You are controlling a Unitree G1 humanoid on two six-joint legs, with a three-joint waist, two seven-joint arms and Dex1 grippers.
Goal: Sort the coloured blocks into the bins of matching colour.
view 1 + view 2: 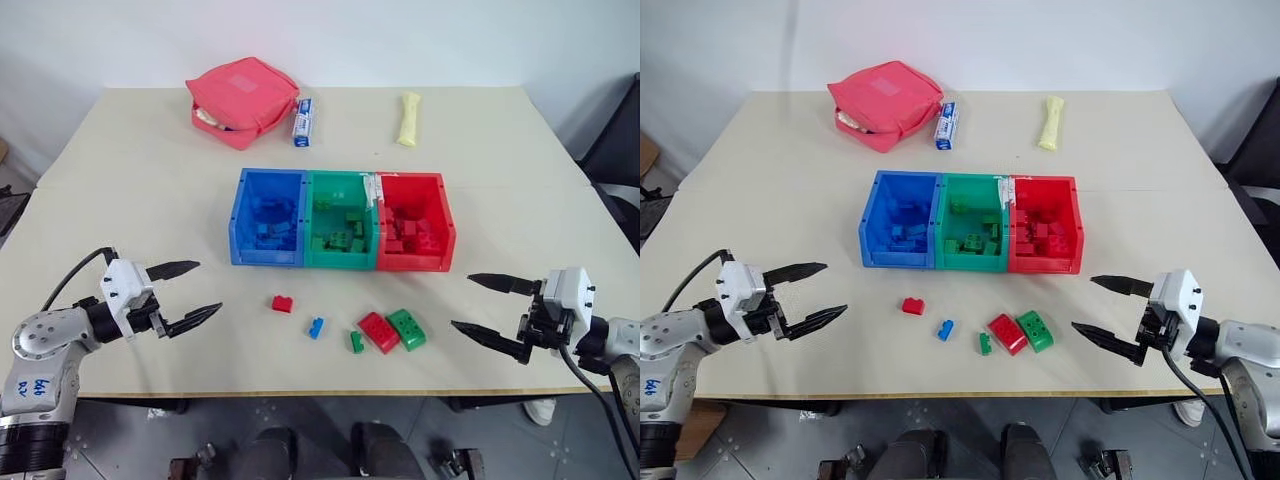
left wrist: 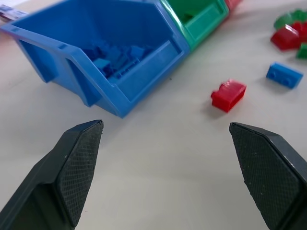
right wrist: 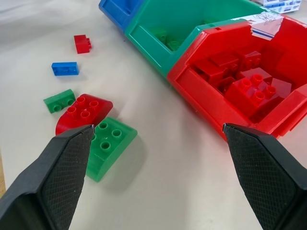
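Three joined bins stand mid-table: blue [image 1: 265,255], green [image 1: 340,260] and red [image 1: 415,262], each holding blocks of its own colour. In front of them lie loose blocks: a small red one [image 1: 282,304], a small blue one [image 1: 316,327], a small green one [image 1: 356,341], and a larger red [image 1: 378,331] and a larger green [image 1: 407,328] flat one side by side. My left gripper [image 1: 208,287] hovers open to the left of the small red block [image 2: 229,94]. My right gripper [image 1: 462,301] hovers open to the right of the flat green block [image 3: 109,146]. Neither holds anything.
At the back of the table lie a pink-red zipped pouch [image 1: 243,100], a small blue-white box [image 1: 302,122] and a pale yellow roll [image 1: 408,118]. The table's front edge [image 1: 320,393] runs just below the loose blocks. A dark chair [image 1: 620,150] stands at the right.
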